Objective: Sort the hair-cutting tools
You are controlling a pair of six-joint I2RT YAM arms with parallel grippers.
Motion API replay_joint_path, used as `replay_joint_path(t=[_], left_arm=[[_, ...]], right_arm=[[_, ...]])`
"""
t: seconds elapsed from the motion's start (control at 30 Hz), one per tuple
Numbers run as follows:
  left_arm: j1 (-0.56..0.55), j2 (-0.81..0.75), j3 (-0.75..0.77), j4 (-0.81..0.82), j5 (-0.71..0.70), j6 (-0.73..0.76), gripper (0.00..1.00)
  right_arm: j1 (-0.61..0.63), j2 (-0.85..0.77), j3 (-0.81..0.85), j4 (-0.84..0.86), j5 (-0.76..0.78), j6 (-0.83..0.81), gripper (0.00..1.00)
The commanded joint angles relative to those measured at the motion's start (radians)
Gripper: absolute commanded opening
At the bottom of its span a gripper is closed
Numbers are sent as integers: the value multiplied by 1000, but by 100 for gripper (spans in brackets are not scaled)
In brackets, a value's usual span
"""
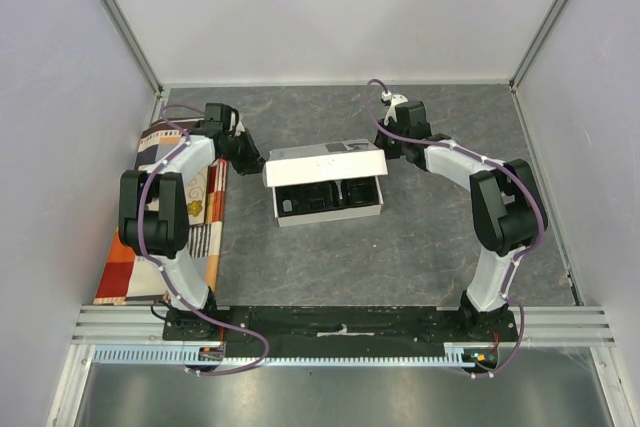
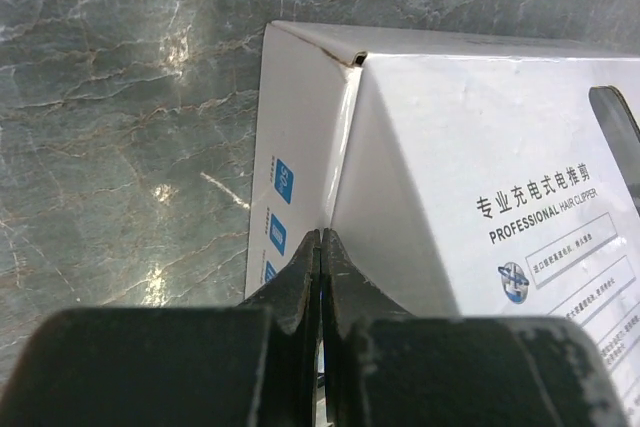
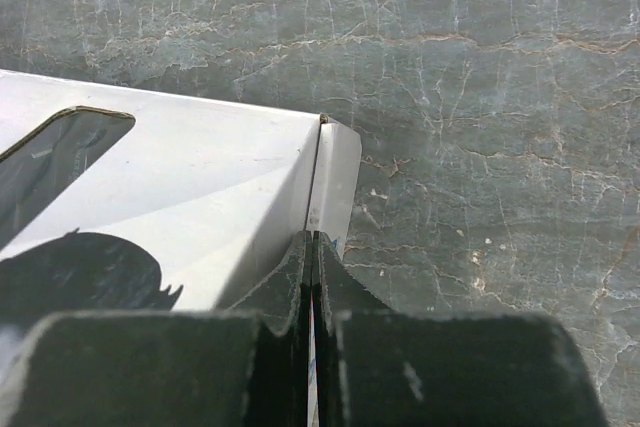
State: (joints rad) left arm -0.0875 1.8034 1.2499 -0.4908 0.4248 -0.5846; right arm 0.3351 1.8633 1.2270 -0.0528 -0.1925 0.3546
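Watching from the top camera: the white box point(image 1: 330, 217) is sitting mid-table, its lid point(image 1: 325, 164) standing open along the far side. The grey stone-patterned table point(image 1: 430, 247) is carrying it.

The hair-cutting tools point(image 1: 355, 193) are lying inside the box, in the black moulded tray point(image 1: 318, 187). They are showing only as dark shapes against it, so I am not telling one piece from another.

The left hand point(image 2: 320, 237) is sitting at the lid's left end. Its fingers are pressed flat together, tips touching the crease where the lid meets its end panel. I cannot tell whether any card is caught between them. The lid's printing is reading "PROFESSIONAL HAIR CLIPPER".

The right hand point(image 3: 312, 239) is sitting at the lid's right end. Its fingers are closed tight, and a thin white edge is showing between them, running on from the lid's end flap point(image 3: 335, 182). I am reading that as a pinch on the flap. A dark window point(image 3: 50, 162) is showing in the lid to its left.

A patterned cloth point(image 1: 130, 257) is lying at the table's left edge, partly under the left arm.
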Motion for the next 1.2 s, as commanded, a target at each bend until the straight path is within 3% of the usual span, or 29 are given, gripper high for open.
replay_joint_path(t=[0.0,0.2,0.57,0.77,1.17], left_arm=[[-12,-61,-21,29,-12,28,2],[-17,-99,-56,25,-44,23,2],[-58,-246,58,-81,-207,83,2],[-113,-251,102,-71,-186,94,2],[-199,-269,-23,-29,-225,94,2]], right_arm=[[19,-47,-26,45,-10,-5,0],[22,-88,-60,42,36,-22,0],[131,-254,-14,-59,369,-155,0],[159,-319,-7,-52,334,-177,0],[212,-339,-118,-61,283,-143,0]])
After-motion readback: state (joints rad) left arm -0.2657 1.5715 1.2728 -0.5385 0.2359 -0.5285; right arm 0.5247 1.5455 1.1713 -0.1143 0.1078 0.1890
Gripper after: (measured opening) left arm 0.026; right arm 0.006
